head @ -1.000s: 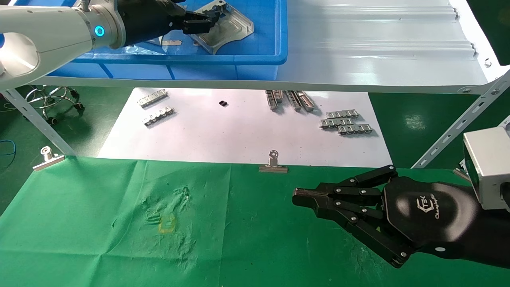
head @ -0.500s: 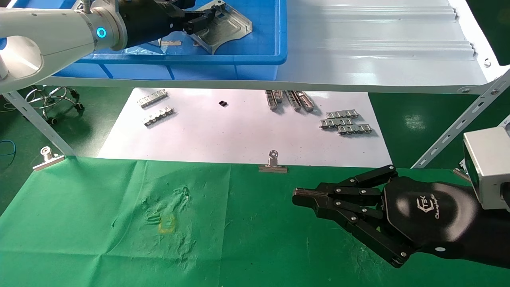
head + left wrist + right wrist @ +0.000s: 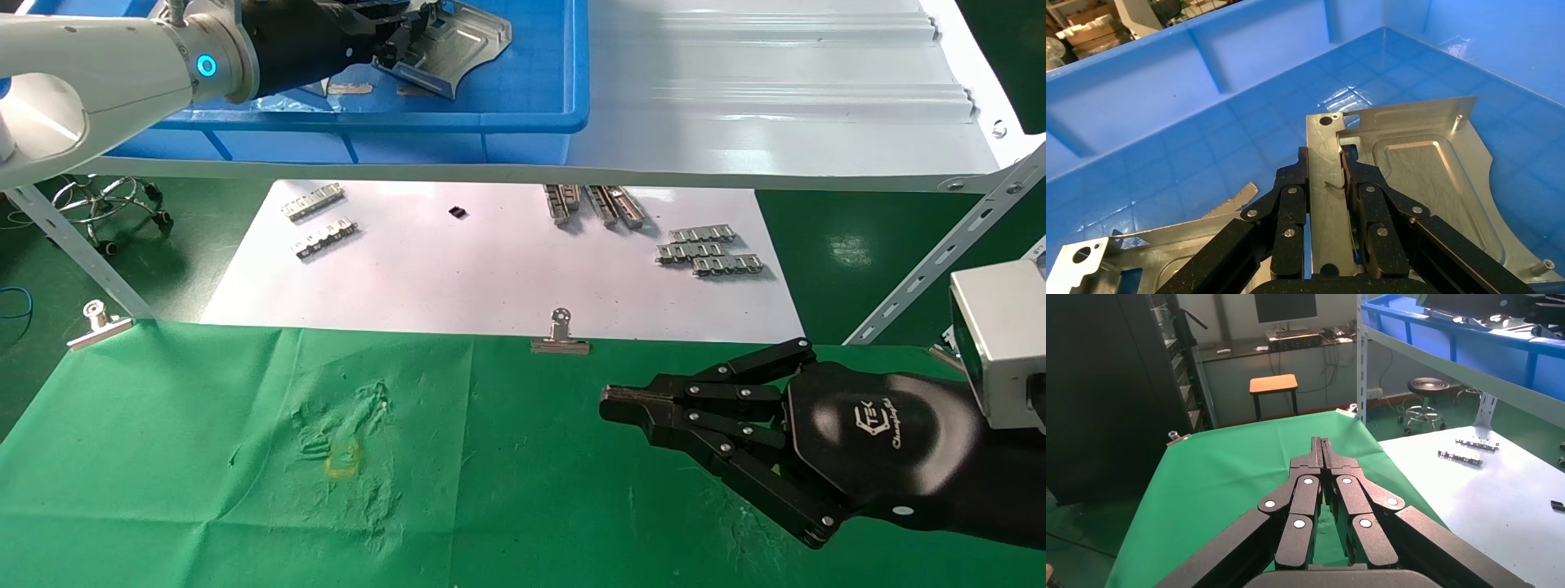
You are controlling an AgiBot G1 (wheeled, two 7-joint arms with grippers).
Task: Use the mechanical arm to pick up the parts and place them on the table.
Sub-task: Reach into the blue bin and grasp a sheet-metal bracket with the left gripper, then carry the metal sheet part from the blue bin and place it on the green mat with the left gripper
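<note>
My left gripper (image 3: 406, 39) is inside the blue tray (image 3: 523, 122) on the shelf at the far left, shut on the upturned side wall of a silver sheet-metal part (image 3: 462, 45). The part hangs tilted, clear of the tray floor. In the left wrist view the gripper (image 3: 1324, 171) has one finger on each side of the wall of that part (image 3: 1425, 177). Another part (image 3: 1168, 245) lies on the tray floor beside it. My right gripper (image 3: 609, 404) is shut and empty, hovering over the green cloth table (image 3: 245, 457) at the near right; it also shows in the right wrist view (image 3: 1321, 444).
A white paper sheet (image 3: 458, 269) behind the cloth holds small toothed strips at the left (image 3: 319, 220) and right (image 3: 711, 249). Binder clips (image 3: 560, 335) (image 3: 98, 322) pin the cloth's far edge. A white shelf (image 3: 776, 90) overhangs the paper, on slanted metal legs (image 3: 940, 253).
My left gripper has drawn back a little and lifted the part, which has risen off the tray floor and tipped. The right arm has not moved.
</note>
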